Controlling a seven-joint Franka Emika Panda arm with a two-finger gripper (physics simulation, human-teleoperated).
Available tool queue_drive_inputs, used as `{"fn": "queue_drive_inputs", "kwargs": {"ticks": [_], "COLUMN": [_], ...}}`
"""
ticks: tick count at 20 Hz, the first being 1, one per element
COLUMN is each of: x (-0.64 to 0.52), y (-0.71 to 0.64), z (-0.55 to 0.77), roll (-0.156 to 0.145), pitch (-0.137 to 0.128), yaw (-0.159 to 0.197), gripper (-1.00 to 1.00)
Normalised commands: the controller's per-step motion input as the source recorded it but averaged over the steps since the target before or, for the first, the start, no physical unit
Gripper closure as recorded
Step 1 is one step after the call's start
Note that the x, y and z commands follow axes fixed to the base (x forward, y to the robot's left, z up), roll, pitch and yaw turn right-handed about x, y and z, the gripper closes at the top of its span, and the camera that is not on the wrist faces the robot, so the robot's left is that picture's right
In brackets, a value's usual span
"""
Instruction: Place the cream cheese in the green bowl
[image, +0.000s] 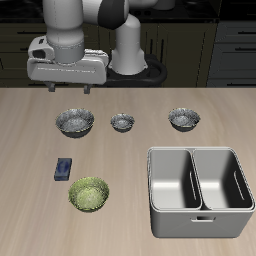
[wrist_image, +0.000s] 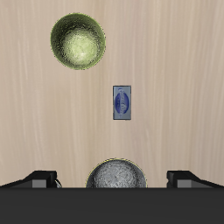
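1. Jaws first: my gripper (image: 72, 87) hangs high above the table's back part, fingers spread wide apart with nothing between them. In the wrist view the two fingertips (wrist_image: 42, 178) sit far from each other at the frame's edge.
2. Right below me is a grey bowl (image: 75, 122), the biggest of the three metallic ones; the wrist view catches its rim (wrist_image: 115, 173) between my fingertips.
3. Further toward the table's front edge lies the cream cheese (image: 64, 168), a small flat blue box with a darker label (wrist_image: 122, 102), resting flat on the wood and touching nothing.
4. Just past that, nearest the front edge, is the green bowl (image: 89, 194), with nothing inside it (wrist_image: 78, 40). Box and bowl are near each other but apart.
5. Two more grey bowls stand in the back row: a small one (image: 122, 122) and another one (image: 184, 119).
6. Off to the side there's a grey two-compartment bin (image: 199, 190).
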Motion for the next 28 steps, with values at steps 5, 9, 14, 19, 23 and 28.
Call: {"fn": "queue_drive_inputs", "kwargs": {"ticks": [5, 9, 14, 19, 23, 28], "x": [0.30, 0.22, 0.13, 0.05, 0.00, -0.01], "y": [-0.38, -0.27, -0.15, -0.06, -0.02, 0.00], "z": [-0.02, -0.07, -0.04, -0.11, -0.21, -0.28], "roll": [-0.016, -0.030, 0.006, 0.017, 0.013, 0.023], "pitch": [-0.011, 0.002, -0.009, -0.021, -0.003, 0.000], "yaw": [0.020, 0.013, 0.001, 0.000, -0.034, -0.020], "gripper": [-1.00, -1.00, -1.00, -1.00, -1.00, -1.00]}}
